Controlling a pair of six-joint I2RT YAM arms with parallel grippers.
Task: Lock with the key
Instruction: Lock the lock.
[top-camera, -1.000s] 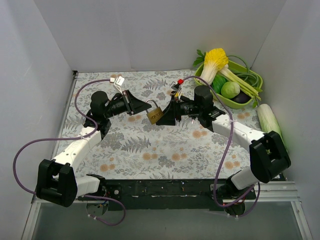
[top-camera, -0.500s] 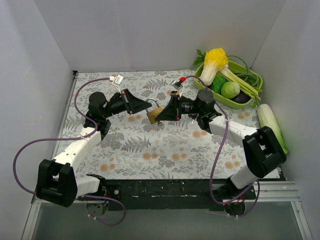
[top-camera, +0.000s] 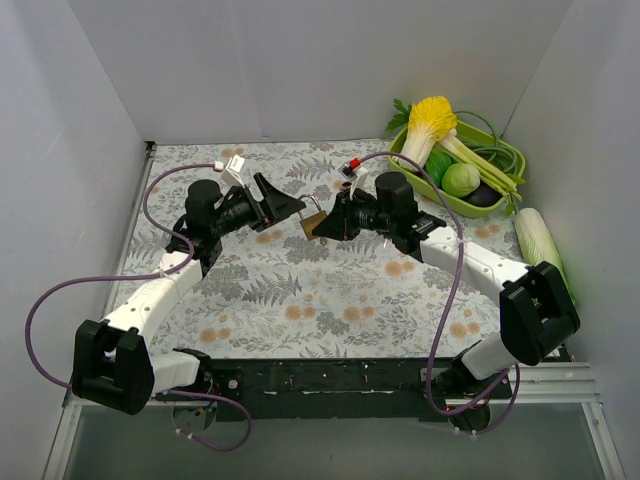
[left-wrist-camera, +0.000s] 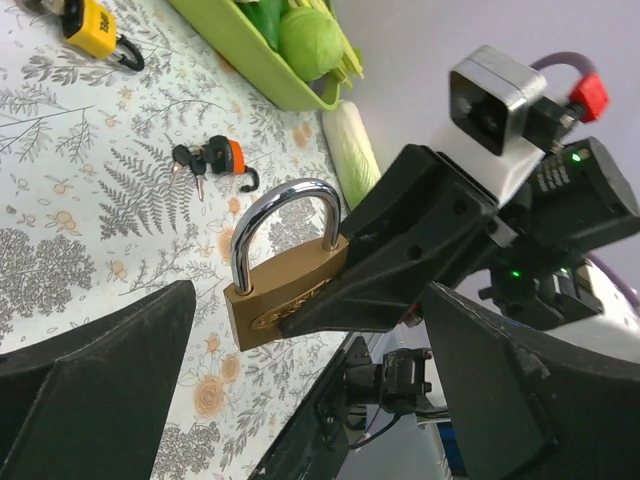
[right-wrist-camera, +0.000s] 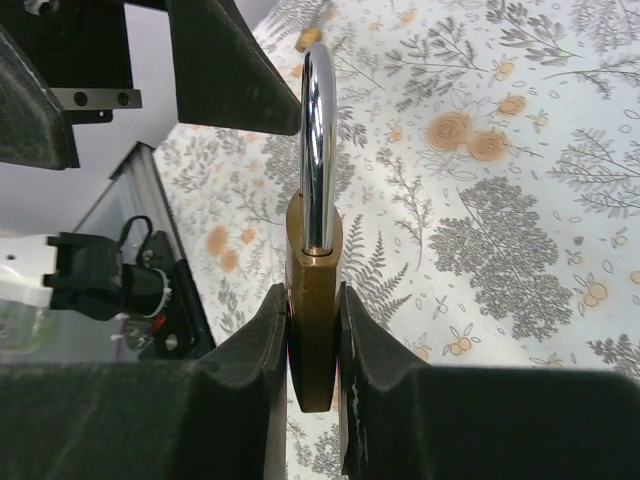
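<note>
A brass padlock (top-camera: 312, 222) with a steel shackle hangs above the middle of the table. My right gripper (top-camera: 324, 225) is shut on its body, and the pads press both flat sides of the padlock (right-wrist-camera: 315, 310) with the shackle pointing away from the right gripper (right-wrist-camera: 312, 300). The left gripper (top-camera: 292, 208) stands open facing it, with its fingers wide on either side of the padlock (left-wrist-camera: 285, 300) and not touching it. A small bunch of black-headed keys (left-wrist-camera: 190, 160) lies on the cloth beside an orange padlock (left-wrist-camera: 228, 157). I see no key in the brass padlock.
A green tray (top-camera: 452, 203) of vegetables stands at the back right, with a napa cabbage (top-camera: 541, 246) lying beside it. A yellow padlock (left-wrist-camera: 88, 24) lies on the cloth near the tray. White walls close in the table on three sides.
The right gripper closed on the padlock's body. The left gripper, which had been shut at the shackle, opened wide and let go.
</note>
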